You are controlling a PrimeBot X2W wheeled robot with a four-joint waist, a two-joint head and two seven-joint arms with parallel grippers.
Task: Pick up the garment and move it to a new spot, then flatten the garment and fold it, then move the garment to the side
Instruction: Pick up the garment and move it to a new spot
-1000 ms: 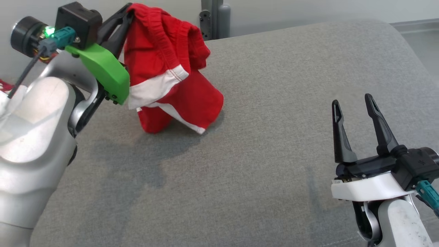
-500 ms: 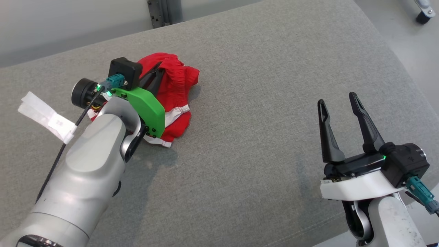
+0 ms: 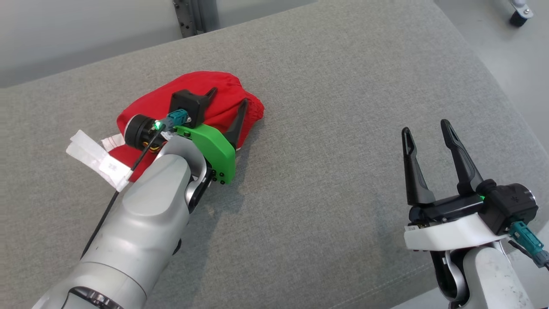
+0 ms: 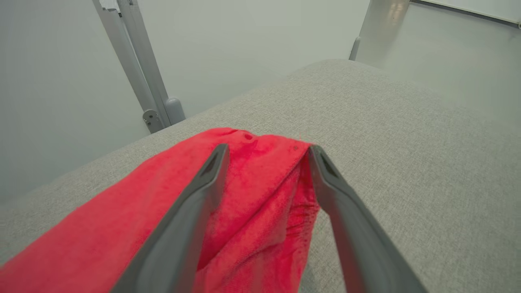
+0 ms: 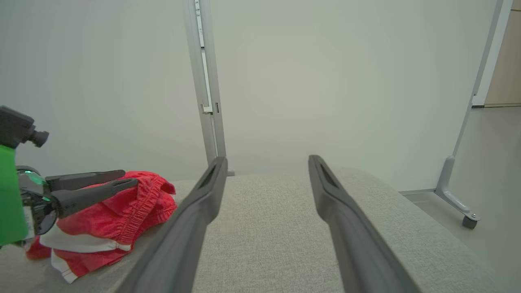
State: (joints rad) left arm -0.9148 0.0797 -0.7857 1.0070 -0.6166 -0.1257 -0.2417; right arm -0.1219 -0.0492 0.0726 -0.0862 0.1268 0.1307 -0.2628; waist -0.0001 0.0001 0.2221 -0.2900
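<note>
While left fingers (image 3: 238, 122) straddle garment (image 3: 223, 88), wide cushion (image 3: 334, 107) stretches rightward.

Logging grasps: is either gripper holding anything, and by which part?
Nothing is held: left gripper open over the red garment, right gripper open and empty.

Soft even light (wrist edges warped)

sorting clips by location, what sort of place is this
Likely a robotics lab or test room, not a home: the red garment lies on a grey upholstered surface, backed by a bare pale wall with a metal post, and a frame leg on a castor stands on the plain floor.
</note>
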